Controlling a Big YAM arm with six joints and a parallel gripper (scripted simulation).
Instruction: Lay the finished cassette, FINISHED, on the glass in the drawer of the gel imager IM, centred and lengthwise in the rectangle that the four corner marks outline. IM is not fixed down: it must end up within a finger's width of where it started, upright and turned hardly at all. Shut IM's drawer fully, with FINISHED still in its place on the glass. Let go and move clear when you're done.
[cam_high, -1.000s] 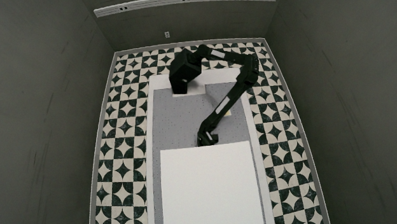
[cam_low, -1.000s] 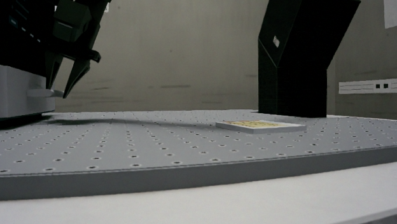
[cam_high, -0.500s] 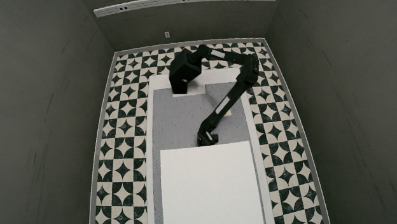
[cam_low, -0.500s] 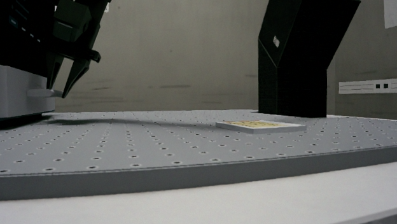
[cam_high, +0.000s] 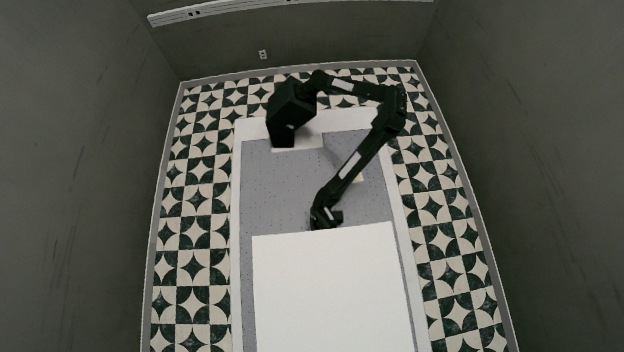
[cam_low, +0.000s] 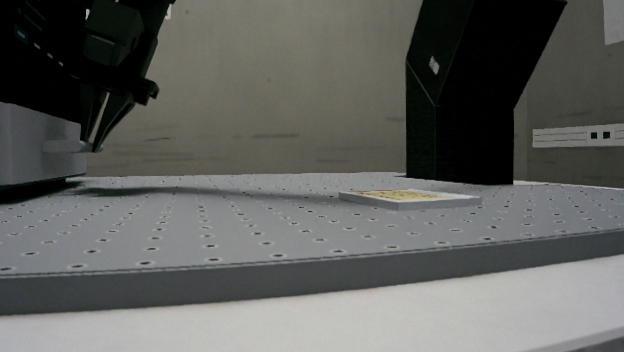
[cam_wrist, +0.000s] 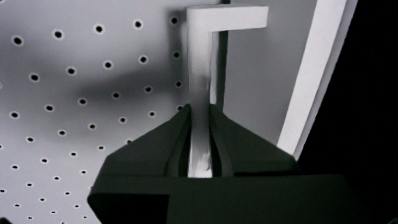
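Observation:
The gel imager IM (cam_high: 327, 285) is the large white-topped box at the front in the top view. Its light grey drawer front (cam_low: 30, 145) (cam_wrist: 260, 75) appears shut, so glass and corner marks are hidden. The drawer has a pale bar handle (cam_low: 60, 145) (cam_wrist: 200, 60). My gripper (cam_low: 90, 145) (cam_wrist: 200, 112) is shut on this handle, one finger on each side. FINISHED, a thin flat cassette (cam_high: 358, 178) (cam_low: 410, 196) with a yellowish face and pale edges, lies flat on the perforated board, away from the gripper.
The perforated grey board (cam_high: 280, 190) (cam_low: 240, 220) lies in front of the drawer. A tall black angular block (cam_high: 292, 107) (cam_low: 460, 140) stands at its far end, beyond the cassette. My arm reaches over the board in the top view.

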